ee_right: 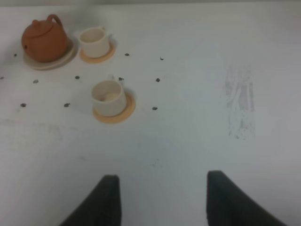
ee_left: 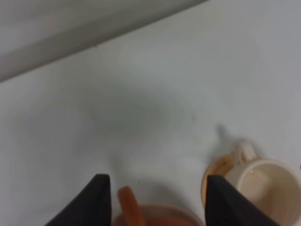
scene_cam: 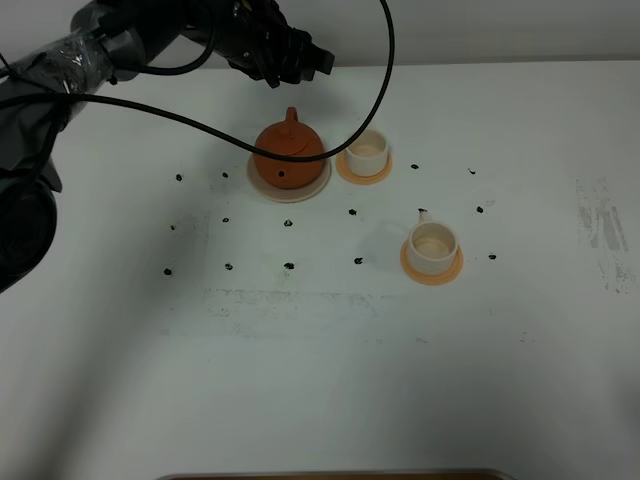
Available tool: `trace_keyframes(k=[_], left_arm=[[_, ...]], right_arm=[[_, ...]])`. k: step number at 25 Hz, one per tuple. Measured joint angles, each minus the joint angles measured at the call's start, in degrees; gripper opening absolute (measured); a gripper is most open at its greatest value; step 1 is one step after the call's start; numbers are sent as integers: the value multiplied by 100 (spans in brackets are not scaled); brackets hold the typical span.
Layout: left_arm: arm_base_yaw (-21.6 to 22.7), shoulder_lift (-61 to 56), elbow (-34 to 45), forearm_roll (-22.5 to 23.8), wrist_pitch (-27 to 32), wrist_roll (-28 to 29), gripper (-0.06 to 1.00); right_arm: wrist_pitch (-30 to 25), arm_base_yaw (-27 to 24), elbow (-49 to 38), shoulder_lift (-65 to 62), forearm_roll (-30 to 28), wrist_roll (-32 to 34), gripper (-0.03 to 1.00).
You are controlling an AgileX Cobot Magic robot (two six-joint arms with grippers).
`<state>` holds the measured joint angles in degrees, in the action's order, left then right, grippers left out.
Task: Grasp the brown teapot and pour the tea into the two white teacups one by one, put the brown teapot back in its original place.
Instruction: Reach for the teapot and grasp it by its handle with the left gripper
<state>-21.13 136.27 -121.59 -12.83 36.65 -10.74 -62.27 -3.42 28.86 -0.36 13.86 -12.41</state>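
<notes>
The brown teapot (scene_cam: 288,152) stands on its cream saucer (scene_cam: 262,180), handle toward the far edge. My left gripper (scene_cam: 300,68) hovers open just behind and above it. In the left wrist view (ee_left: 157,181) the teapot's loop handle (ee_left: 129,207) rises between the dark fingers (ee_left: 96,200), close to one of them and not clamped. One white teacup (scene_cam: 367,150) sits on an orange coaster right of the teapot and also shows in the left wrist view (ee_left: 265,183). The other teacup (scene_cam: 432,245) stands nearer and further right. My right gripper (ee_right: 163,178) is open over bare table, far from the teapot (ee_right: 44,40).
Small black dots (scene_cam: 289,266) mark the white table (scene_cam: 320,380) in rows around the set. A black cable (scene_cam: 385,60) loops over the teapot area from the left arm. A grey scuffed patch (scene_cam: 605,235) lies at the right. A brown edge (scene_cam: 340,475) shows at the front.
</notes>
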Motion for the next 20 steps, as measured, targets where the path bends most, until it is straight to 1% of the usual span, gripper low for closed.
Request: trace_keyframes(k=[6,13,15,20], left_arm=[[-20,101,-38,16,57,17,48],[-24,127,-49,28,318,88,48],[-24,163,-49,96,324,110,48],[-24,254,-49,431,324,241,48]], right_arm=[[0,0,0,0,5,0,44],[0,0,0,0,5,0,44],[0,0,0,0,5,0,44],[0,0,0,0,5,0,44]])
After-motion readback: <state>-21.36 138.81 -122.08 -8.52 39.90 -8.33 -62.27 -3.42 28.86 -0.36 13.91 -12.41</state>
